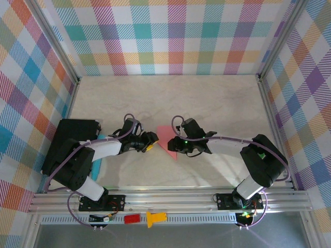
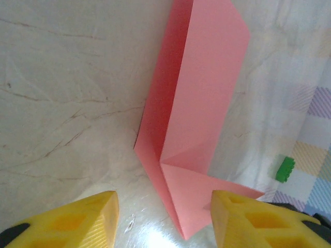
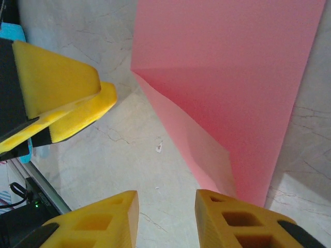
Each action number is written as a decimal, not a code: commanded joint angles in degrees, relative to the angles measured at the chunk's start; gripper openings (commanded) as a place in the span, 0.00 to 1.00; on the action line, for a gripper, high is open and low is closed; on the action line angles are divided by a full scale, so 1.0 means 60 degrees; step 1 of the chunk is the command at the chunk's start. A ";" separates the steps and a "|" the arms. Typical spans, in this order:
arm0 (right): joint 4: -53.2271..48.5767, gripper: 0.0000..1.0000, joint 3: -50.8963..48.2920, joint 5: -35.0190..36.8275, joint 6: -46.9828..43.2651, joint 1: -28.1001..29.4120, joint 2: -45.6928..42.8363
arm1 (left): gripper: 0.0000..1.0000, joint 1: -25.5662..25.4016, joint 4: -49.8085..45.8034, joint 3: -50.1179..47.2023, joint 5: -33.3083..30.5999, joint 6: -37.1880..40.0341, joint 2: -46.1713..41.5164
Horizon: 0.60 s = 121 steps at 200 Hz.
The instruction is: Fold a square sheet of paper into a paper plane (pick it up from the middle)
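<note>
The salmon-pink sheet of paper (image 1: 165,137) lies on the table folded into a pointed shape with a centre crease, a rough paper plane. In the left wrist view the paper (image 2: 201,93) points its tip down between the yellow fingers of my left gripper (image 2: 164,219). That gripper is open, and its right finger (image 2: 243,217) overlaps one paper corner. My right gripper (image 3: 166,219) is open over bare table, with the paper (image 3: 232,77) just beyond its right finger. From above, the left gripper (image 1: 150,145) and right gripper (image 1: 178,150) flank the paper's near point.
The left gripper's yellow fingers (image 3: 57,88) sit close in the right wrist view. A black box (image 1: 72,139) and a blue object (image 1: 98,160) lie at the left. A red block (image 1: 132,218) and a yellow piece (image 1: 155,218) rest on the front rail. Plaid walls enclose the table.
</note>
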 commanded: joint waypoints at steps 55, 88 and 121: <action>-0.0477 0.31 0.0591 0.0412 0.0221 -0.0015 0.0695 | 0.53 -0.0181 0.1625 -0.0254 0.0221 -0.0821 0.0573; -0.0485 0.31 0.0569 0.0502 0.0197 -0.0023 0.0699 | 0.52 -0.0198 0.1859 -0.0091 0.0581 -0.0807 0.0957; -0.0449 0.31 0.0525 0.0532 0.0156 -0.0025 0.0608 | 0.47 -0.0198 0.2211 0.0035 0.0926 -0.0693 0.1257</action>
